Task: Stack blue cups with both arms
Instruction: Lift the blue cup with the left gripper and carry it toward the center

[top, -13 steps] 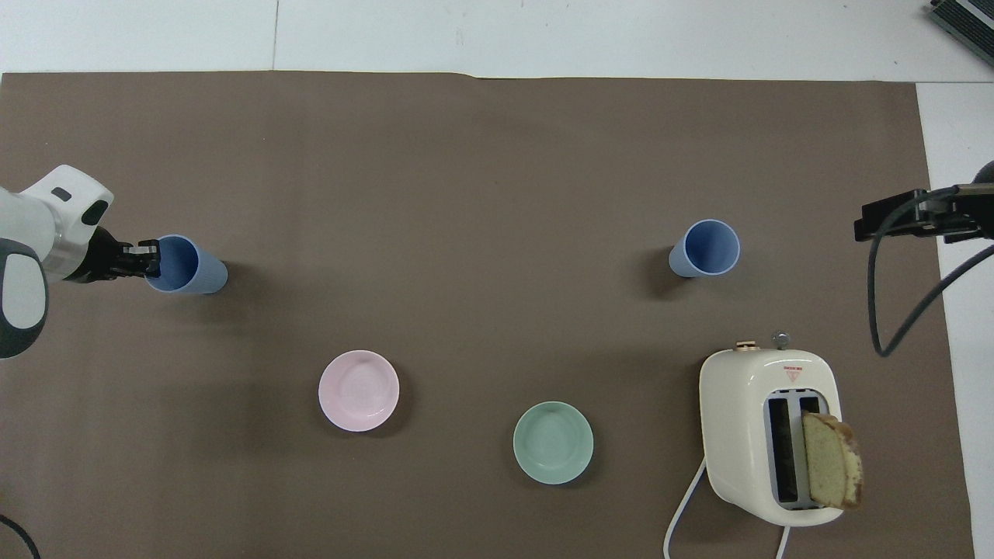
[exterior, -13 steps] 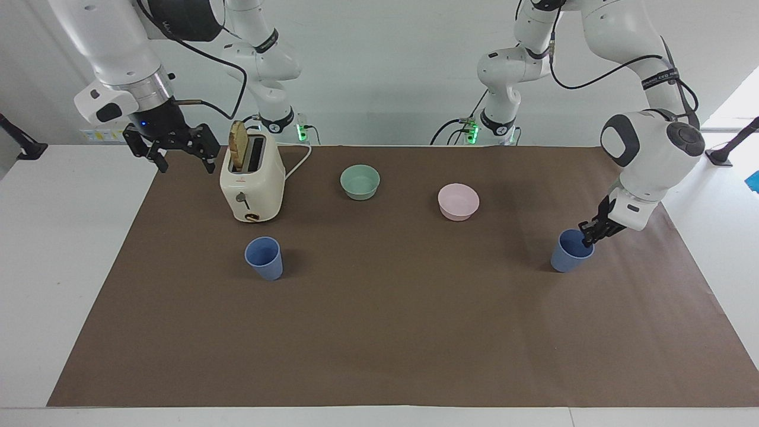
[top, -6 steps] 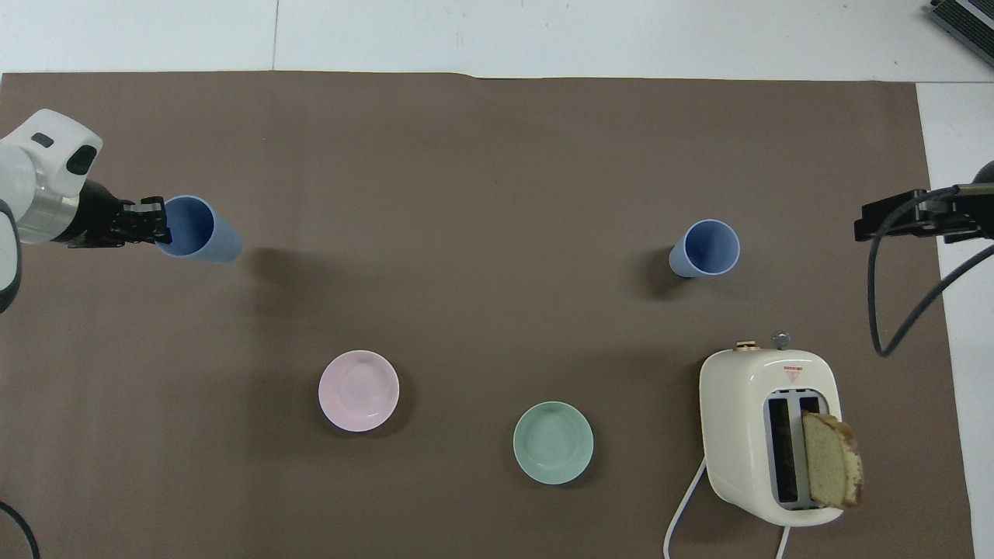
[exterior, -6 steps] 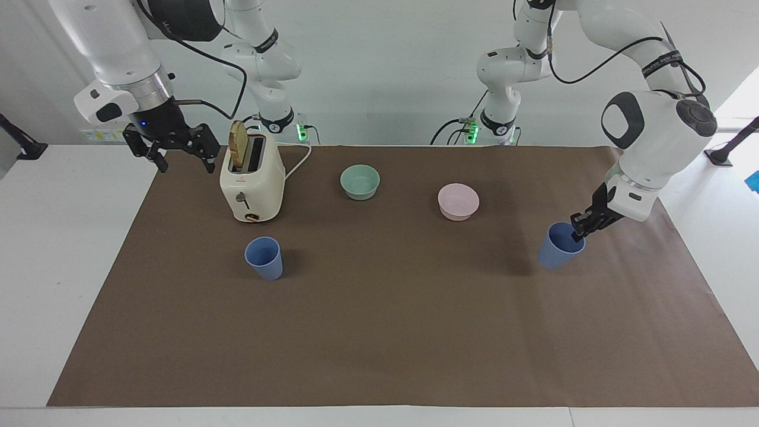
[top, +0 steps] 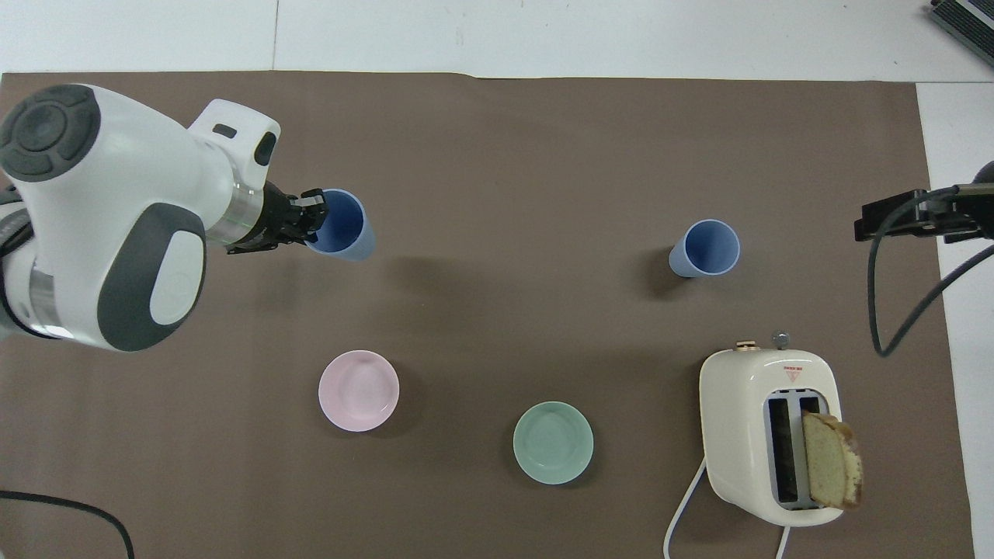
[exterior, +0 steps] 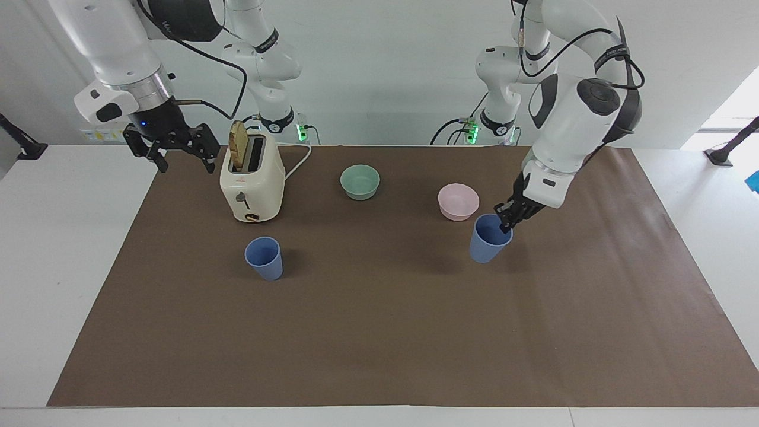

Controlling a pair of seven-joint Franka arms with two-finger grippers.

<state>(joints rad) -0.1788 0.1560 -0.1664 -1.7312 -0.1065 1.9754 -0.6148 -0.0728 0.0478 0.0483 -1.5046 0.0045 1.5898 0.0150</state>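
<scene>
Above the brown mat, just beside the pink bowl [exterior: 458, 201], I have one blue cup [exterior: 489, 238] pinched by its rim in the left gripper [exterior: 507, 224], lifted clear and tilted; its shadow falls on the mat below. From overhead the same cup hangs with its mouth open to the camera, one finger inside the rim and one outside, closed tight on the wall. The second blue cup [exterior: 264, 258] stands upright on the mat toward the right arm's end, farther from the robots than the toaster [exterior: 252, 181] and near it. The mint-green bowl [exterior: 360, 181] sits between toaster and pink bowl. My right gripper [exterior: 181, 159] waits in the air beside the toaster, over the mat's edge, its fingers spread wide and holding nothing.

I judge this the carry step: cup one is in transit to a place on the mat. Next I must level the cup over the mat beside the pink bowl, lower it upright, then release.
</scene>
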